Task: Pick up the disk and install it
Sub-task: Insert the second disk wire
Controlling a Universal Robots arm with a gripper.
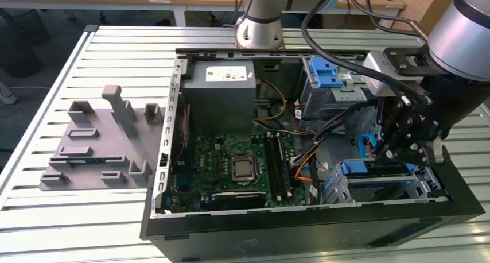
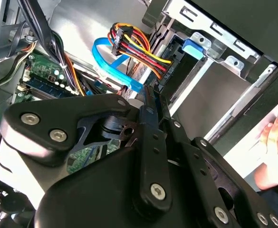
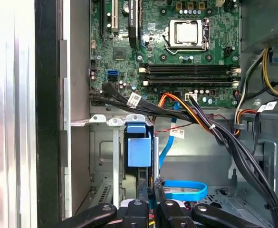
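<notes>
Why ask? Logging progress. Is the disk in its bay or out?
In: the disk, blue rail showing, sits within the drive cage.

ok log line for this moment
task: install disk | gripper: inside computer case, at drive bay | disk: sitting in bay, blue rail visible

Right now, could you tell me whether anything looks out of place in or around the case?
Yes: in the second wrist view a person's hand is just outside the case, and the processor sits bare, without a cooler.
</notes>
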